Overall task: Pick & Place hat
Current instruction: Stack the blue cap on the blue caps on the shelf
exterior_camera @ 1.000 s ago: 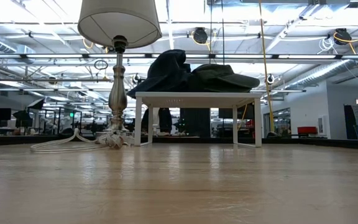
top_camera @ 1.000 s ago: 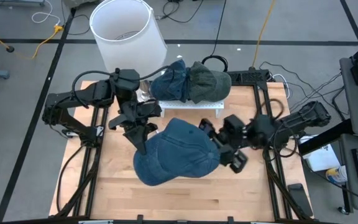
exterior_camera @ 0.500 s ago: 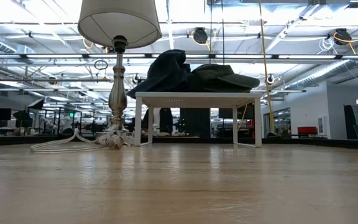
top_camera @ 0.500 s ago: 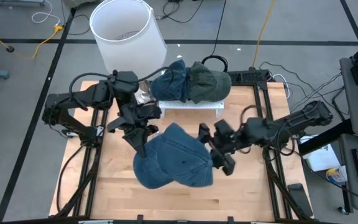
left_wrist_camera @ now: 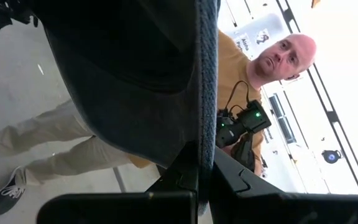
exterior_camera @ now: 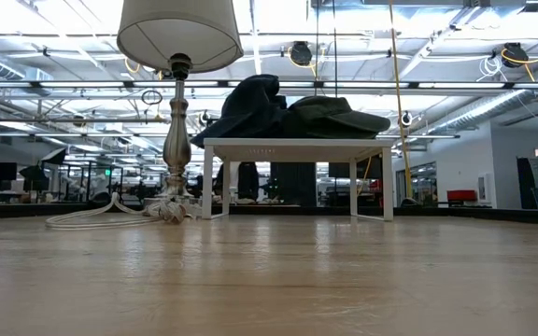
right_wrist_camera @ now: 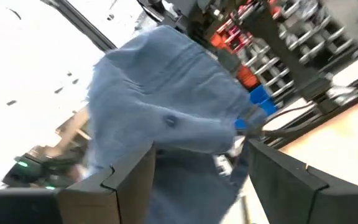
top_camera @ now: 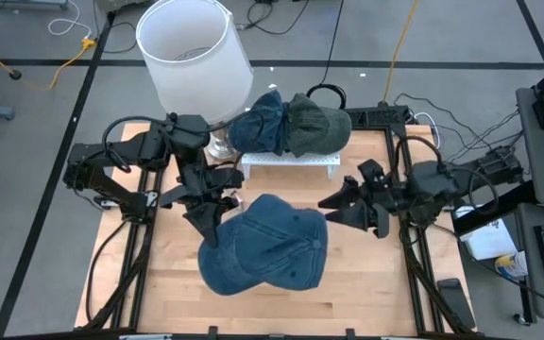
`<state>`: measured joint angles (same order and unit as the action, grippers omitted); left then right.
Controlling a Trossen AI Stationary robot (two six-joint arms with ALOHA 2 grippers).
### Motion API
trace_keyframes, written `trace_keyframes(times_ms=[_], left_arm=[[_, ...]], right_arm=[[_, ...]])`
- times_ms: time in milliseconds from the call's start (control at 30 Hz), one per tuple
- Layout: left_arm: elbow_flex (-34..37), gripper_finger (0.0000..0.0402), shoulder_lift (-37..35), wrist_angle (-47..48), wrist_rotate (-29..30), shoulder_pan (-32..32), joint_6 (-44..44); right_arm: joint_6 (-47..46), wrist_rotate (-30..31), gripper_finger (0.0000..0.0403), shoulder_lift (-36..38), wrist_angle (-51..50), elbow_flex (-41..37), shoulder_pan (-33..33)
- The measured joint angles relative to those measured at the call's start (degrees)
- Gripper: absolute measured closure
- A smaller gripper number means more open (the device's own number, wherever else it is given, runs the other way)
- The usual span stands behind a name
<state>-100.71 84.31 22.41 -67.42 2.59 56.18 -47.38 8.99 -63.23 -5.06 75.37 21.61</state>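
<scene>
The left gripper [top_camera: 206, 223] has its jaws pinched tight on the edge of the blue denim hat [top_camera: 264, 247]; in the left wrist view the two dark fingers [left_wrist_camera: 185, 177] meet on the hat's thin rim [left_wrist_camera: 207, 93], with the dark inside of the hat spreading away from them. The hat hangs from that grip above the wooden table [top_camera: 366, 293], its crown bulging out on the side facing the right arm. The right gripper [top_camera: 343, 206] has its jaws spread apart with nothing between them; it sits just beside the hat's crown, apart from the cloth, and its own view looks between its fingers [right_wrist_camera: 129, 180] at the blue fabric [right_wrist_camera: 173, 112]. Farther from both grippers, toward the table's back edge, a small white stand [top_camera: 291, 161] carries two more hats, one blue [top_camera: 258, 127] and one dark green [top_camera: 314, 123]. A lamp with a white shade [top_camera: 192, 52] stands next to the stand, behind the left arm. Past the held hat, the left wrist view shows a person [left_wrist_camera: 241, 81] in a mustard shirt
</scene>
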Motion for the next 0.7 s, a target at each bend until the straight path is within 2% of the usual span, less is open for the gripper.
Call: trace_keyframes(times_ms=[167,533,700], left_arm=[[0.0,0.0394,0.0,0.0,0.6,0.0,-0.2],[0.0,0.0394,0.0,0.0,1.4,0.0,-0.1],[0.0,0.0394,0.0,0.0,1.5,-0.9,0.2]], right_arm=[[-5.5,-0.3,0.0163,-0.4,0.2,0.0,1.1],[-8.3,-2.2,0.0163,-1.9,0.5,0.0,1.3],[-9.8,-3.1,0.0163,-4.2,8.4,-0.1,2.6]])
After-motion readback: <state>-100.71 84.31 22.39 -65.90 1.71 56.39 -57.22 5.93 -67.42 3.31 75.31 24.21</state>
